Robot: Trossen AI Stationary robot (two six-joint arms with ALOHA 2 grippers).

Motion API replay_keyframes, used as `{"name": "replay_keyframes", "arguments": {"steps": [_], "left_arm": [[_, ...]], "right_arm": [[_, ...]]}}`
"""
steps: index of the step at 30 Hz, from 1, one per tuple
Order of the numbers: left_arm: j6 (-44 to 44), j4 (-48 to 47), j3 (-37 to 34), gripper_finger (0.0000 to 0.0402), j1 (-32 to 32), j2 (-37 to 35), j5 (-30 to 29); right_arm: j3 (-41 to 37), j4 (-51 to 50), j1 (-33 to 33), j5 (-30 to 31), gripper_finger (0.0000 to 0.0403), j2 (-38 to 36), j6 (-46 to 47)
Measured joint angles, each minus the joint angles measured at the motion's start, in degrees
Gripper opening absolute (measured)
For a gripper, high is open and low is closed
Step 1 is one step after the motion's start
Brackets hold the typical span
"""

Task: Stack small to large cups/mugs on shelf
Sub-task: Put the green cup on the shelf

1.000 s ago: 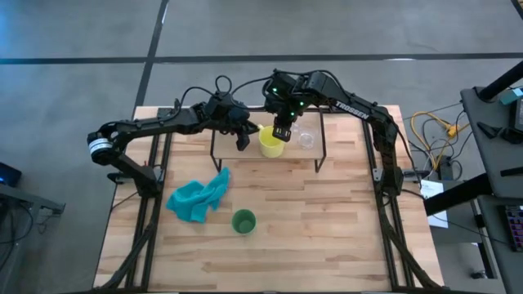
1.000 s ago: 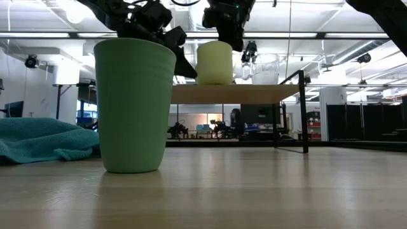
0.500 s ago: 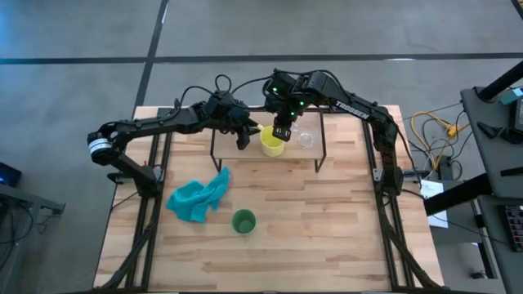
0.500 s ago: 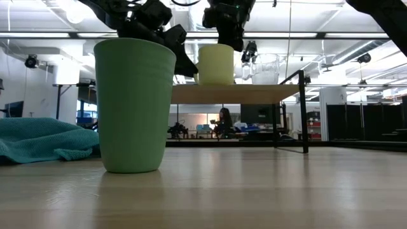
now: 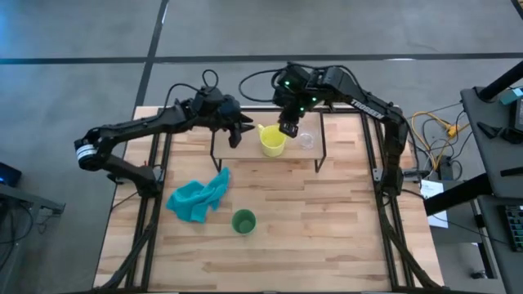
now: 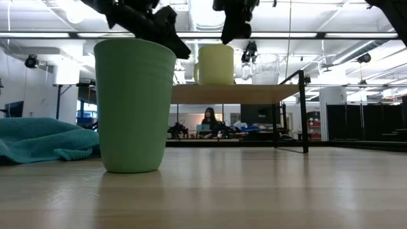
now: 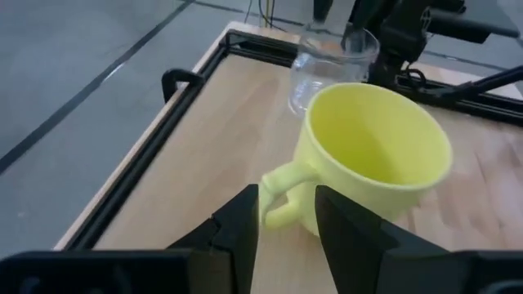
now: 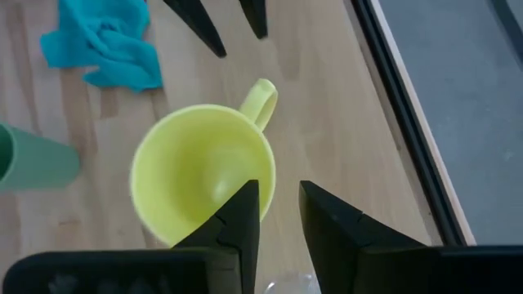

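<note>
The yellow mug (image 5: 272, 141) stands upright on the shelf (image 5: 245, 157), with its handle (image 7: 278, 198) toward the table's left. The clear glass cup (image 5: 306, 139) stands just to its right on the same plank. The green cup (image 5: 243, 221) stands on the tabletop toward the near edge. My left gripper (image 5: 236, 136) is open, left of the mug and a little above it, with the handle just ahead of its fingers (image 7: 286, 214). My right gripper (image 5: 285, 128) is open and points down above the mug's rim (image 8: 274, 204), clear of it in the low view (image 6: 231, 35).
A crumpled teal cloth (image 5: 198, 196) lies on the tabletop, left of the green cup. The shelf's thin black legs (image 6: 304, 111) stand at its corners. Bare tabletop lies to the right of the green cup. A person sits far back in the room (image 6: 206, 121).
Both grippers have come away from the yellow mug. The left one has drawn back toward the table's left and risen. The right one has lifted straight off the rim. The mug stays upright on the shelf.
</note>
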Motion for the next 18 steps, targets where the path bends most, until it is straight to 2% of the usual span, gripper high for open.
{"name": "replay_keyframes", "arguments": {"steps": [4, 10, 14, 18], "left_arm": [[-0.8, -4.7, 0.2, 0.0109, -0.5, -4.1, 0.3], [-5.5, -11.7, 0.0, 0.0109, -1.3, -11.0, 8.2], [-12.3, -12.1, -0.1, 0.0109, -2.4, -15.6, 12.3], [-13.6, -14.1, -0.1, 0.0109, -5.5, -18.2, 13.2]], "right_arm": [[0.0, -0.5, 1.1, -0.1, 0.0084, -2.1, 0.9], [0.0, -4.8, 5.0, -0.2, 0.0084, -3.7, 0.9], [0.0, -7.3, 8.0, -0.2, 0.0084, -3.7, 2.3], [-0.1, -7.2, 10.5, -0.1, 0.0084, -3.5, 3.9]]}}
